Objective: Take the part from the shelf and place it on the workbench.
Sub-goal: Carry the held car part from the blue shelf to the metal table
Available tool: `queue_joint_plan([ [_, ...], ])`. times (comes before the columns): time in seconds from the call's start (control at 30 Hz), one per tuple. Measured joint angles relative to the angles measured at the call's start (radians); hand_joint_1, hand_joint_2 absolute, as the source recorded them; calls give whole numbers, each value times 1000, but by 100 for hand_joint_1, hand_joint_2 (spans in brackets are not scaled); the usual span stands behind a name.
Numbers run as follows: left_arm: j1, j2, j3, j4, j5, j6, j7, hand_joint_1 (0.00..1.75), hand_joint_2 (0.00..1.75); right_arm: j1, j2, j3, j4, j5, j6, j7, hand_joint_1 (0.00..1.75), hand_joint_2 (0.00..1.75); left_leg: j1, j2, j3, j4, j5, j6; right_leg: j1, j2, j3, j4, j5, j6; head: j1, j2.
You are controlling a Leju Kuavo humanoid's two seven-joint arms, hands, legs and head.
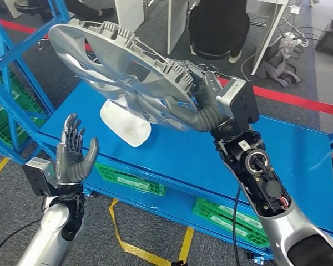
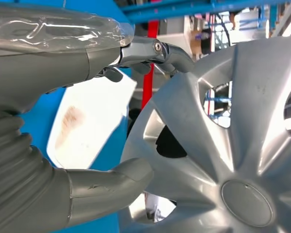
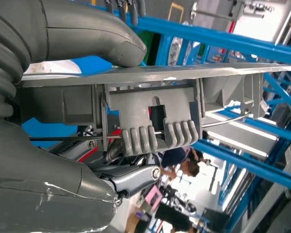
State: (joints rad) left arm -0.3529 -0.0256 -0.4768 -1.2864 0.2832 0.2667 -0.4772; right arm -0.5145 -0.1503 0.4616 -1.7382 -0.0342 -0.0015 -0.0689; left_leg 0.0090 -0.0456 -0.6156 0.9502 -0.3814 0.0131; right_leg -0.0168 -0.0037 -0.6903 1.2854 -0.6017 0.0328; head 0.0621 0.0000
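The part is a silver wheel cover (image 1: 114, 61), held tilted in the air above the blue workbench (image 1: 190, 149). My right hand (image 1: 200, 105) grips its rim at the right side, thumb under the face and fingers over the ribbed back. In the right wrist view the rim (image 3: 155, 75) runs between thumb (image 3: 100, 34) and fingers. My left hand (image 1: 72, 152) is raised at the workbench's near left corner, open, palm facing the cover, apart from it. The left wrist view shows the cover's spoked face (image 2: 228, 145) just past my left hand (image 2: 111, 126).
A white plastic piece (image 1: 125, 124) lies on the workbench under the cover. Blue shelf framing (image 1: 14, 83) with green crates stands at the left. Green crates (image 1: 131, 180) sit under the bench. A seated person (image 1: 217, 27) is behind, past a red floor line.
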Motion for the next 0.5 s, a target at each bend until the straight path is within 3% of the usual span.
queue_joint_plan([
  [0.03, 0, 0, 0, 1, 0, 0, 0, 0, 175, 2, 0, 0, 1, 0, 0, 0, 175, 175, -1, -14, 1, 1, 0, 0, 0, 2, -2, -11, 21, -3, 3, 0],
  [0.07, 0, 0, 0, 1, 0, 0, 0, 0, 175, 3, 0, 0, 1, 0, 0, 0, 175, 175, -1, -28, 3, 1, -1, 0, 0, 7, 17, -64, 61, -8, 6, 0],
  [0.13, -1, -1, 0, 1, 0, 0, 0, 0, 175, 3, 0, 0, 2, 0, 0, 0, 175, 175, -1, -53, 4, 2, -1, -3, -2, 52, 78, -217, 144, -19, 9, 0],
  [0.17, -2, -2, 0, 1, 0, 0, 0, 0, 175, 3, 0, 0, 3, 0, 0, -1, 175, 175, 2, -65, 0, 3, 0, -7, -3, 77, 102, -275, 167, -22, 8, 0],
  [0.23, -2, -3, 0, 2, 1, -1, -1, 0, 175, 2, 0, 0, 4, 0, 0, -2, 175, 175, 10, -87, -12, 1, 7, -19, -2, 103, 120, -315, 172, -25, 8, 0],
  [0.3, -1, -3, 0, 3, 1, -4, -3, 0, 175, 2, 0, 0, 4, 0, -3, -3, 175, 175, 13, -104, -18, -4, 14, -33, -2, 77, 129, -329, 175, -29, 14, 0],
  [0.37, -5, -2, 0, 4, 3, -8, -7, 0, 175, 3, 0, 0, 4, 0, -8, -4, 175, 175, 5, -60, -37, 33, -9, -44, -6, 47, 141, -346, 182, -38, 1, 0],
  [0.43, -10, -3, 0, 8, 5, -13, -12, 0, 175, 6, 0, 0, 4, 0, -15, -7, 175, 175, 2, 11, -99, 158, -70, -52, -3, 19, 145, -352, 184, -44, -17, 0],
  [0.5, -9, -5, 0, 13, 6, -18, -15, 0, 175, 11, 0, -1, 4, 0, -21, -9, 175, 175, 6, 36, -161, 280, -112, -57, 2, -11, 144, -351, 183, -47, -26, 0],
])
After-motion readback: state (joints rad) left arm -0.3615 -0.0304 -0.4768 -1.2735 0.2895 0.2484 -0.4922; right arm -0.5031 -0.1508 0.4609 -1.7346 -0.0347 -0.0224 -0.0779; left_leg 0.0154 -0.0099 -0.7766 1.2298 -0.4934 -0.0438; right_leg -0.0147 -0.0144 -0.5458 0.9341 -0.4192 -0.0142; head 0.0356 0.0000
